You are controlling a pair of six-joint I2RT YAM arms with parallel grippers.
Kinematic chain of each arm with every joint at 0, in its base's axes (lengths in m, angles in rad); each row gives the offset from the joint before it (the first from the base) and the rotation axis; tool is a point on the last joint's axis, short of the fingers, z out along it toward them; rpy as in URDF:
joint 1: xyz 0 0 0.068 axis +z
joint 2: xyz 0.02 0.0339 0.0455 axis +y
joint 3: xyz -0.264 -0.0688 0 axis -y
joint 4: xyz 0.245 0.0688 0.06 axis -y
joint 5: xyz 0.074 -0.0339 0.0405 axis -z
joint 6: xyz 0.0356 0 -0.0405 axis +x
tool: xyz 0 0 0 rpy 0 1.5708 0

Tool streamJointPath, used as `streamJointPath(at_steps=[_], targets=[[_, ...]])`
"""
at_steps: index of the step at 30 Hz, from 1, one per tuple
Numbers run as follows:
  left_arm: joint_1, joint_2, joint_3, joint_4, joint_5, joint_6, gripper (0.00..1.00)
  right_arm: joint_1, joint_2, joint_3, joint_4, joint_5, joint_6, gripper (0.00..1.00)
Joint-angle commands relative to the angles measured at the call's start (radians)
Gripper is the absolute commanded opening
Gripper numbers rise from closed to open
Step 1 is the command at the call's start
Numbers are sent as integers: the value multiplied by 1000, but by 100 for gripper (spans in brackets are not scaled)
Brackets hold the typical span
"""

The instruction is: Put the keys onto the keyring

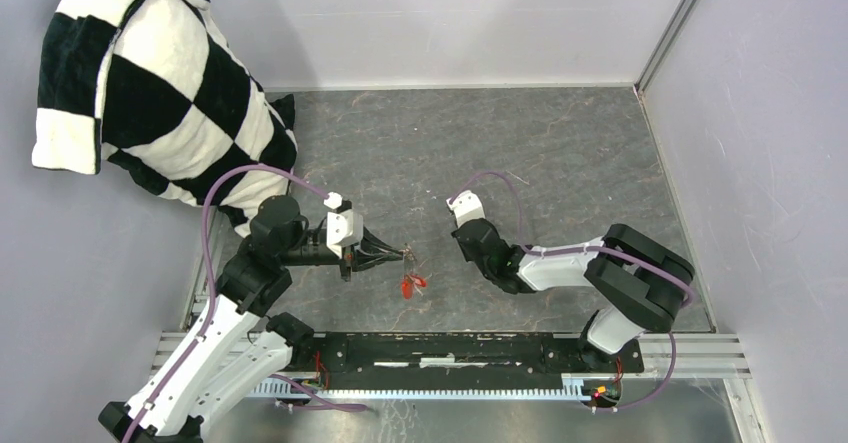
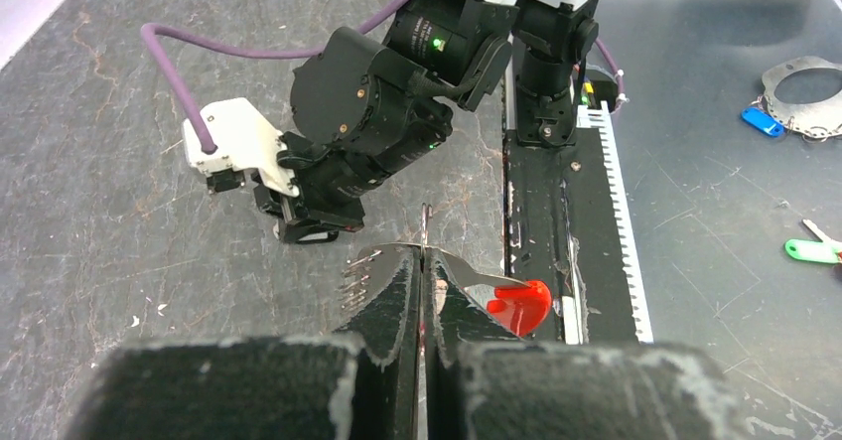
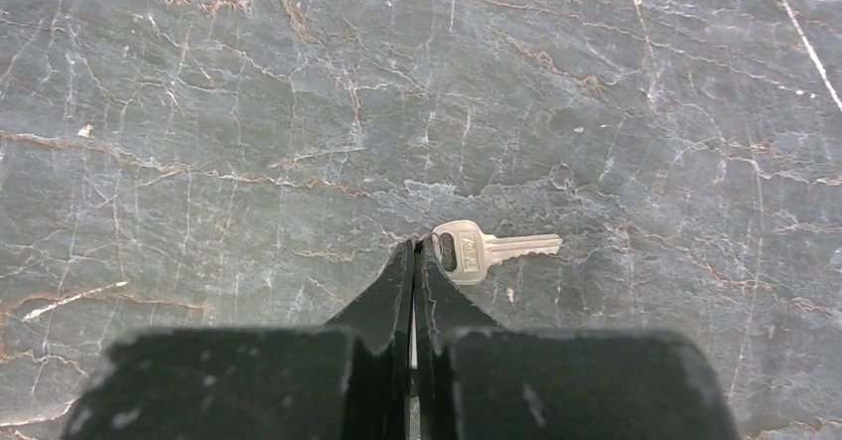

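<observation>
My left gripper [image 2: 425, 251] is shut on the keyring [image 2: 425, 223], a thin silvery ring seen edge-on above its tips. A red plastic piece [image 2: 521, 306] hangs from the ring on a silvery strip. From above, that gripper [image 1: 398, 255] hovers mid-table with the red pieces [image 1: 412, 283] dangling below it. A plain silvery key [image 3: 489, 251] lies flat on the stone surface. My right gripper [image 3: 413, 246] is shut with its tips down on the table, and the right fingertip touches the rim of the key's head. Nothing sits between the fingers. The right gripper [image 1: 461, 234] stands just right of the left one.
A black-and-white checkered cloth [image 1: 150, 93] is heaped at the back left. A black rail with a toothed strip [image 2: 541, 241] runs along the near edge. Beyond it, on the metal sheet, lie a blue tag [image 2: 763, 120], a metal ring plate [image 2: 809, 92] and a green tag [image 2: 814, 251]. Walls close in both sides.
</observation>
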Motion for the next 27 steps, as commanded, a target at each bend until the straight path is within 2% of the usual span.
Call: streamJointPath(at_steps=[1, 6, 9, 15, 21, 27], targets=[[0, -17, -9, 51, -14, -44, 2, 3, -89, -47, 91, -8, -48, 0], [0, -26, -17, 53, -34, -44, 2, 2, -251, -143, 184, -195, -112, 0], [-1, -26, -28, 49, -50, -35, 2, 2, -365, -193, 221, -388, -139, 0], [0, -8, -44, 24, -72, -1, 2, -1, -548, -211, 189, -764, -128, 0], [-1, -11, -54, 21, -83, 5, 2, 1, -674, -170, 185, -964, -58, 1], [0, -18, -57, 21, -94, 3, 2, 3, -690, -68, 120, -1064, -34, 1]])
